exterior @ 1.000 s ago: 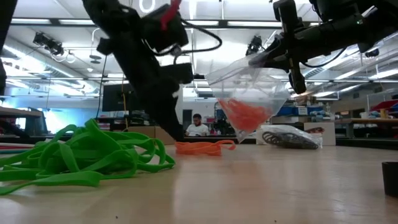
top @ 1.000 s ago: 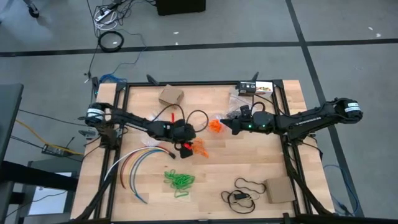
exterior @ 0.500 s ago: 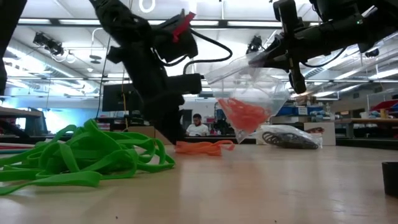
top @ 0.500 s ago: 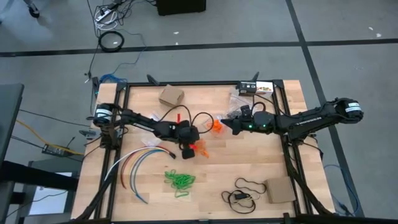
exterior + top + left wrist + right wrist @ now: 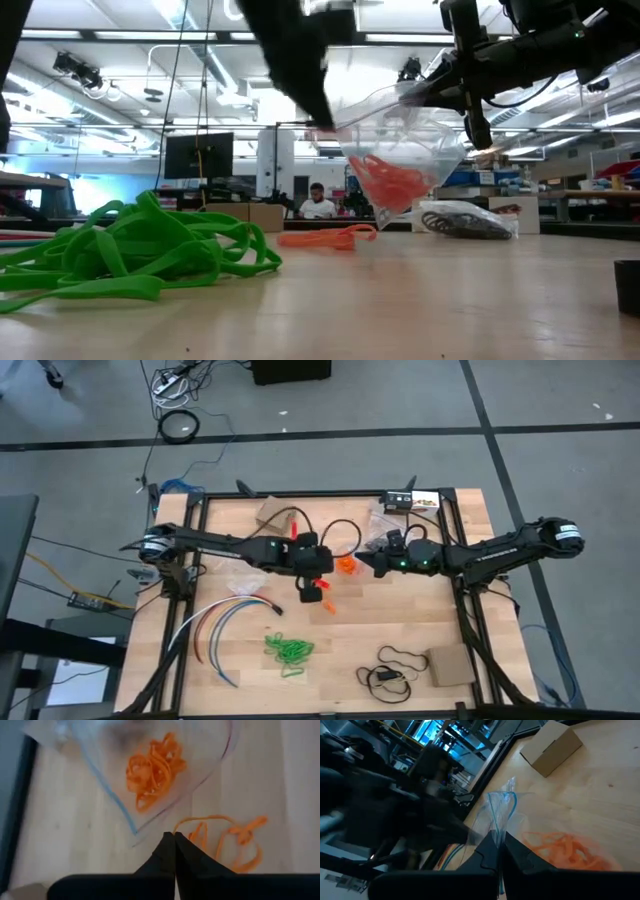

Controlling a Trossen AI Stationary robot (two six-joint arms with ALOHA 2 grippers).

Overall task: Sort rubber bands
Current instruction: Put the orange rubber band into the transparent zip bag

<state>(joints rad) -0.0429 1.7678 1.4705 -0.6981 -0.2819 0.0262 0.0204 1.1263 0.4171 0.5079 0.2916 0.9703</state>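
My right gripper [image 5: 497, 851] is clamped on the bag [image 5: 405, 140] rim, holding it up. Left gripper [image 5: 174, 840] is closed, empty, above loose orange bands [image 5: 227, 842].

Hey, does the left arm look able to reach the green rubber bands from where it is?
Probably yes. The green rubber bands lie in the open on the table, nothing over them, on the left gripper's side. Its fingers are shut, so they must open first.

held bag [image 5: 400, 150] blocks centre, near table [image 5: 400, 620] seemingly free
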